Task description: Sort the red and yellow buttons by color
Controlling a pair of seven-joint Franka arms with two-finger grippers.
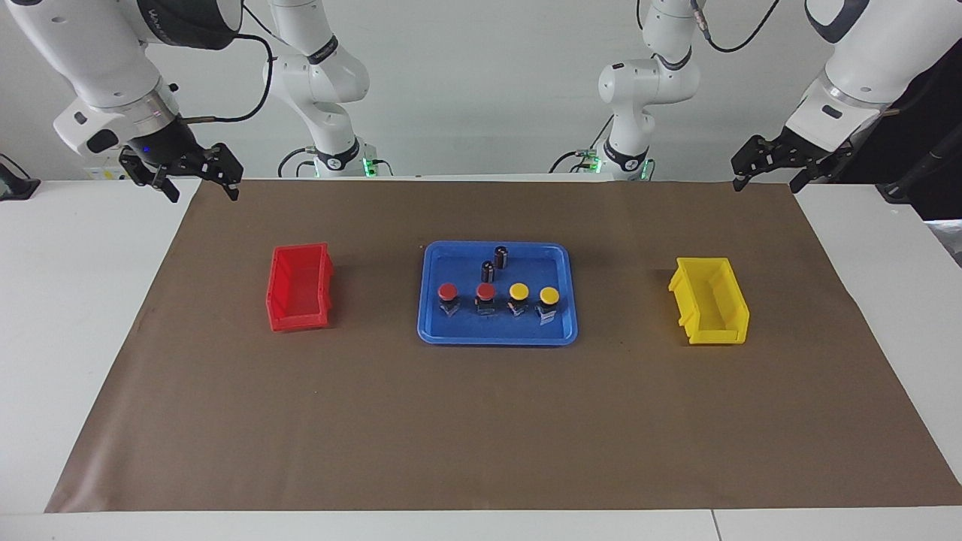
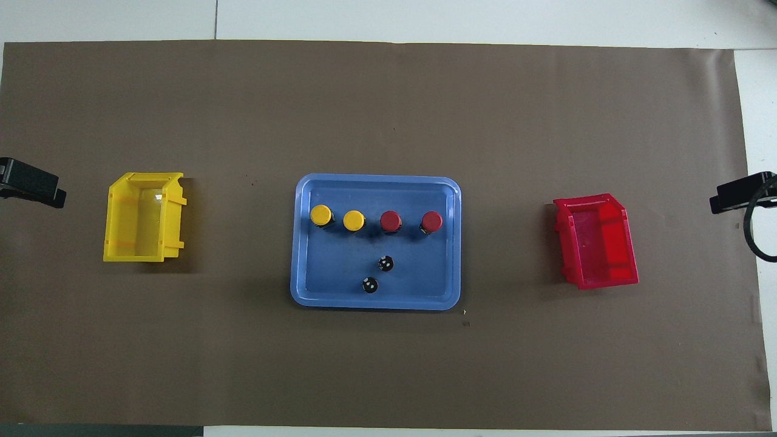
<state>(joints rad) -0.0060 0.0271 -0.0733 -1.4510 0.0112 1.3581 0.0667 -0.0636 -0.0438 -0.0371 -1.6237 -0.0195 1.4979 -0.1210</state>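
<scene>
A blue tray (image 1: 496, 340) (image 2: 376, 303) in the middle of the brown mat holds a row of buttons on short black bodies. The two red buttons (image 1: 448, 291) (image 1: 485, 291) (image 2: 431, 221) (image 2: 390, 221) stand toward the right arm's end. The two yellow buttons (image 1: 518, 291) (image 1: 549, 295) (image 2: 353, 220) (image 2: 320, 214) stand toward the left arm's end. My right gripper (image 1: 203, 194) (image 2: 740, 194) hangs open and holds nothing, over the middle of the mat's short edge at its own end. My left gripper (image 1: 766, 184) (image 2: 30, 182) waits the same way at the other end.
Two dark cylinders (image 1: 501, 257) (image 1: 488, 270) (image 2: 386, 263) stand in the tray, nearer to the robots than the buttons. A red bin (image 1: 299, 321) (image 2: 607, 280) sits toward the right arm's end, a yellow bin (image 1: 718, 334) (image 2: 115, 218) toward the left arm's end.
</scene>
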